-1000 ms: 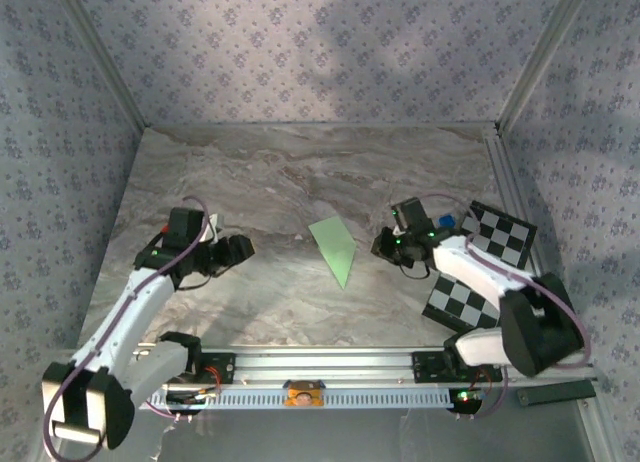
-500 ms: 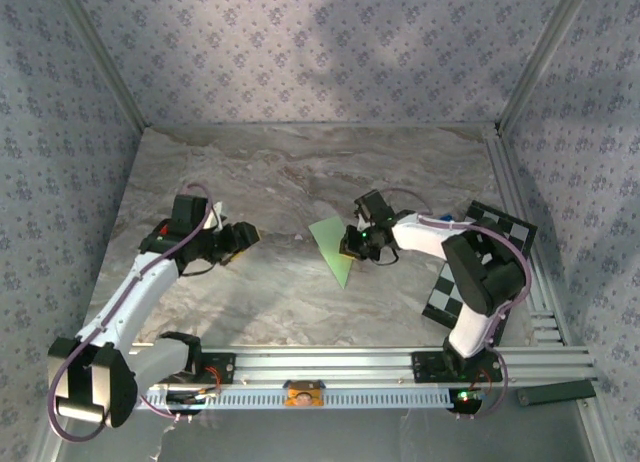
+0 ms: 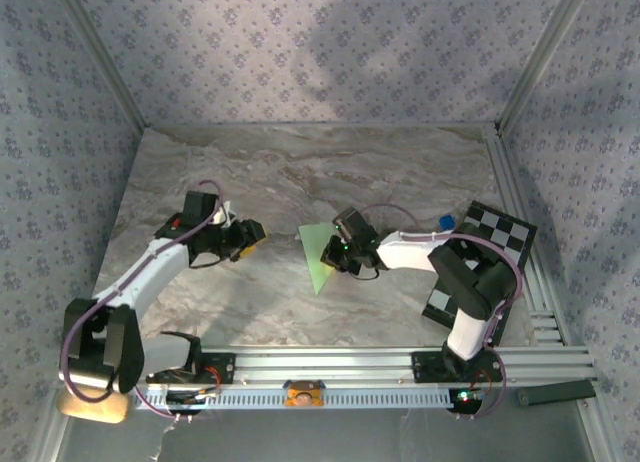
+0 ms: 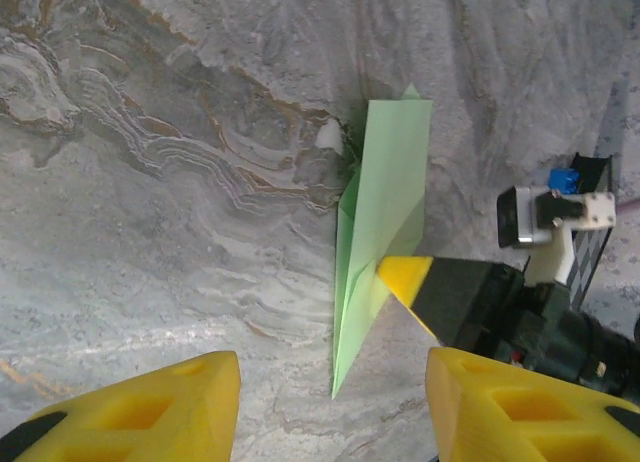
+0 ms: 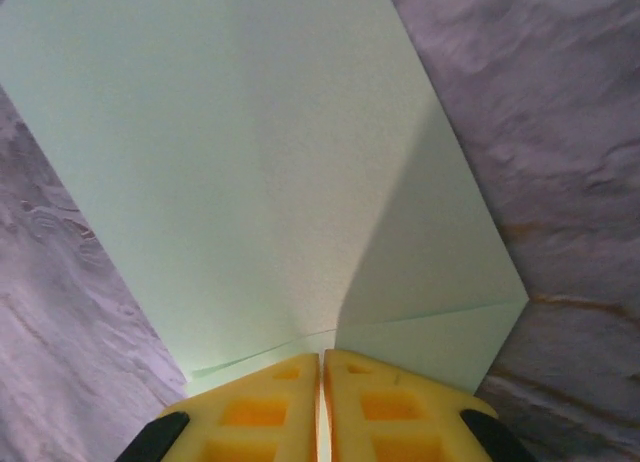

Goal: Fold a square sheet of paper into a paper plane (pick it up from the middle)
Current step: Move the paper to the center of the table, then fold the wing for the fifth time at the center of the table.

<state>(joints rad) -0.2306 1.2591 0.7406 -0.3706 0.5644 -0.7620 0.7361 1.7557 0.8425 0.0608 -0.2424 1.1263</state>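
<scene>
One pale green plane [image 3: 318, 254] lies flat on the marble table [image 3: 300, 172] at mid-frame in the top view. It is a slim matte dart, wide end up and sharp tip down, with a long centre crease and a faint cross fold. The right gripper [image 5: 321, 367] has its yellow fingers pressed together, tips on the plane's right edge; I cannot tell if paper is pinched. The left gripper [image 3: 255, 236], left of the plane and apart from it, has its fingers spread
</scene>
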